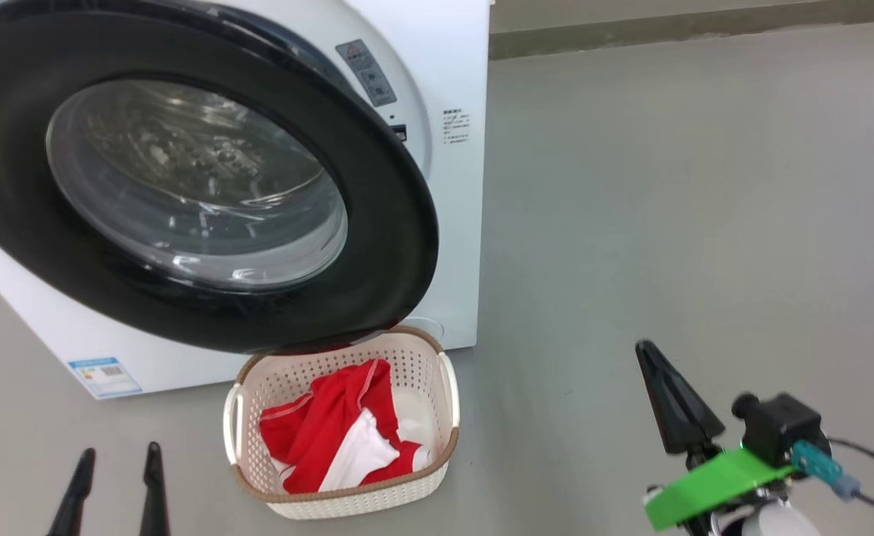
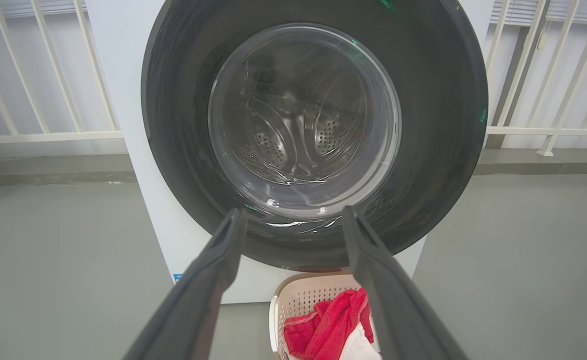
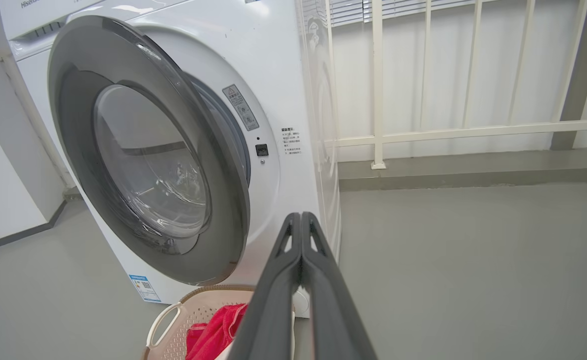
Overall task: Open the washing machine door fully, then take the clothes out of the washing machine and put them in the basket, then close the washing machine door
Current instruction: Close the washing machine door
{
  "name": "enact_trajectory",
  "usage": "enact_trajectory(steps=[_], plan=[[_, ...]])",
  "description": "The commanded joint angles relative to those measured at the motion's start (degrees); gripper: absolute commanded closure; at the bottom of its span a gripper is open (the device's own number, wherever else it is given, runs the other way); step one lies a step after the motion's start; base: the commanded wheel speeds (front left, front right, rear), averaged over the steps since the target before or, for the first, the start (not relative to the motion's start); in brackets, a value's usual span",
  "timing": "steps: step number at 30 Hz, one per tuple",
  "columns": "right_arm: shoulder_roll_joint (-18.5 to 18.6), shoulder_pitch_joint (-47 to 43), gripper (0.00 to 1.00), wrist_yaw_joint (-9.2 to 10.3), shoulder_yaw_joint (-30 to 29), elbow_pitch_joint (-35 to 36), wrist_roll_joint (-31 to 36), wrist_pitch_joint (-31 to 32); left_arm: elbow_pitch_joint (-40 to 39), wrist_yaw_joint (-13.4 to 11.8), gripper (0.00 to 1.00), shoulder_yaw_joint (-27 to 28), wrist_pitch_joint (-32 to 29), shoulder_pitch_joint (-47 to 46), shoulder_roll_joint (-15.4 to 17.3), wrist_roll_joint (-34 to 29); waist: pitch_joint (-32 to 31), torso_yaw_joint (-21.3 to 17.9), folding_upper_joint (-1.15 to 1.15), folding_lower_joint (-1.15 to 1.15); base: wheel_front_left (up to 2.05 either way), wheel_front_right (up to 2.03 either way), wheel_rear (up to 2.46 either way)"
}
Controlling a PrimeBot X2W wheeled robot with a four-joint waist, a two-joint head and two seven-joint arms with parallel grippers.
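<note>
The washing machine (image 1: 448,82) stands at the left, its door (image 1: 199,186) swung partway out on its left hinge, black rim hanging over the basket (image 1: 348,505). The clothes (image 1: 333,435), red with white panels, lie in the basket on the floor just before the machine. My left gripper (image 1: 120,448) is open and empty at the lower left, left of the basket. In the left wrist view, that gripper (image 2: 293,211) faces the door glass (image 2: 313,120). My right gripper (image 1: 645,348) is shut on nothing, right of the basket. In the right wrist view, its joined fingers (image 3: 301,215) point at the machine's right front (image 3: 273,75).
Bare grey floor (image 1: 668,186) spreads to the right of the machine. A white railing (image 3: 448,132) over a low grey kerb (image 3: 473,172) runs along the back. A white wall (image 3: 3,190) with a dark skirting closes the left side.
</note>
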State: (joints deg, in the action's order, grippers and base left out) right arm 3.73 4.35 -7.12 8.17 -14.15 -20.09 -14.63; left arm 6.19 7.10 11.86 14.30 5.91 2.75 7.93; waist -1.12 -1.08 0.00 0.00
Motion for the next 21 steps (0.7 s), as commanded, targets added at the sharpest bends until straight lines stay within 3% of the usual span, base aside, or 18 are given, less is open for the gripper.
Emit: enact_trajectory(steps=[1,21], plan=[[0.62,3.5,1.0,-0.36,1.55,1.0,0.05,-0.37,-1.48,0.32,0.0,1.4,0.7,-1.98,0.39,-0.48,0.54,0.55,0.0,0.0,0.0,0.0,0.0],[2.01,29.39,1.0,-0.36,18.08,-17.82,-6.35,-0.37,-1.53,0.38,0.0,-5.9,0.7,-8.93,0.31,2.8,9.47,9.28,0.0,0.0,0.0,0.0,0.0]])
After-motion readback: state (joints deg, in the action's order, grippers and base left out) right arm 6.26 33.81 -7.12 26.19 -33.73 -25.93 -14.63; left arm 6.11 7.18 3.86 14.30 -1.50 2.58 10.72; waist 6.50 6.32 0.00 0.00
